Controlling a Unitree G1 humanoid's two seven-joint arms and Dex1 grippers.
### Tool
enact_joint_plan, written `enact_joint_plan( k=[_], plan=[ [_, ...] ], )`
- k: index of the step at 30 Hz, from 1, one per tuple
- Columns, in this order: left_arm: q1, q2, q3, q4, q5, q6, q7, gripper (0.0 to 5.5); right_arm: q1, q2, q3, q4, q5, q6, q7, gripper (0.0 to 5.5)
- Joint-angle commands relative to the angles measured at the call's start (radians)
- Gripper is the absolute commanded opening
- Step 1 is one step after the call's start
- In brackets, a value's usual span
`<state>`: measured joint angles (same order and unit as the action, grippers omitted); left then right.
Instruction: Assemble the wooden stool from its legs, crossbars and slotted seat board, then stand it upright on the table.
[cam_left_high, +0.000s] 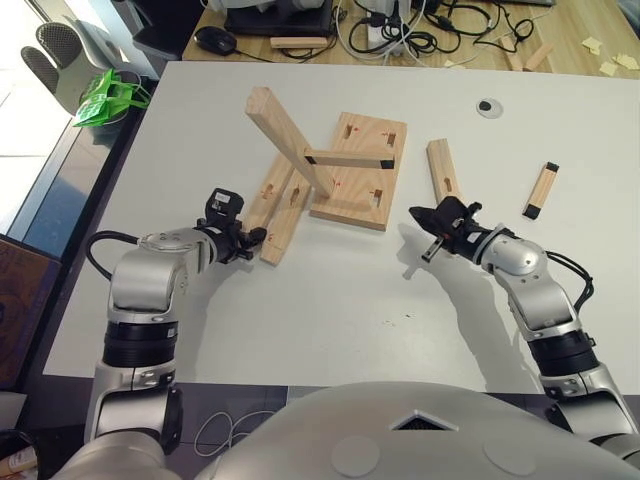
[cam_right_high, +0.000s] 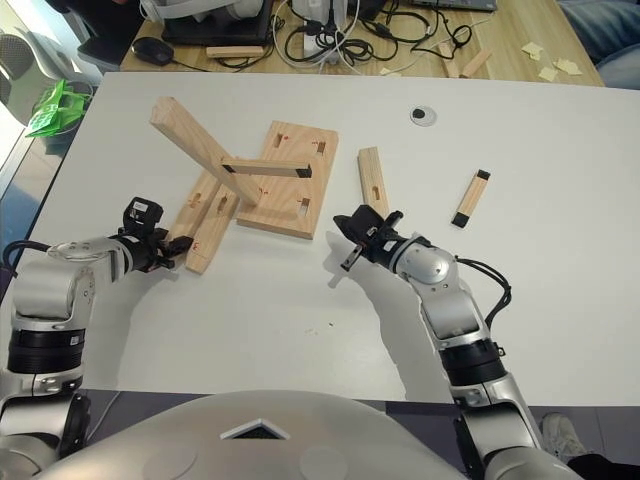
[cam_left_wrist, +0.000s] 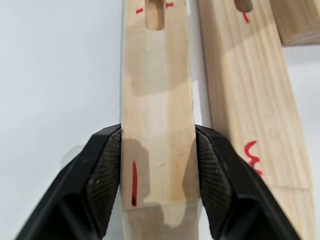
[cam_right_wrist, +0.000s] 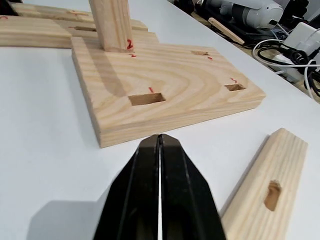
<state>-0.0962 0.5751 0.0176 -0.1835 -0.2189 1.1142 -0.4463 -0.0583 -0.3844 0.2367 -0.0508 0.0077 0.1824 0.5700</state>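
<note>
Arms: silver-grey rounded shells, black joint bands.
Cables: black, looped beside forearms.
Left end effector: black, ribbed pads.
Right end effector: black, tapered.

The seat board and leg are smooth, matt, grained wood; the table is matt; the left gripper has finely ribbed pads.

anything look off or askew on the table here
Nothing looks damaged or spilled. The one leg standing in the seat board carries a crossbar whose far end hangs free above the board; that fits a half-built stool rather than a fault.
</note>
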Motion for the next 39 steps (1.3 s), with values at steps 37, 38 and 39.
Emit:
enact_joint_plan(
  k=[37,38,39],
  plan=[
    [-0.581,-0.137,-0.028,0.113,0.116,-1.120,0.017,2.06,-0.842,0.165,-0.500,-0.076,0.952,0.494,-0.216,3.08],
    [-0.576,-0.142,-0.039,0.107,0.111,-1.122,0.004,2.06,-0.851,0.177,-0.494,-0.073,0.956,0.490,-0.215,3.21],
    [-0.570,-0.146,-0.046,0.104,0.108,-1.122,-0.006,2.06,-0.859,0.187,-0.490,-0.071,0.961,0.486,-0.215,3.49]
  ],
)
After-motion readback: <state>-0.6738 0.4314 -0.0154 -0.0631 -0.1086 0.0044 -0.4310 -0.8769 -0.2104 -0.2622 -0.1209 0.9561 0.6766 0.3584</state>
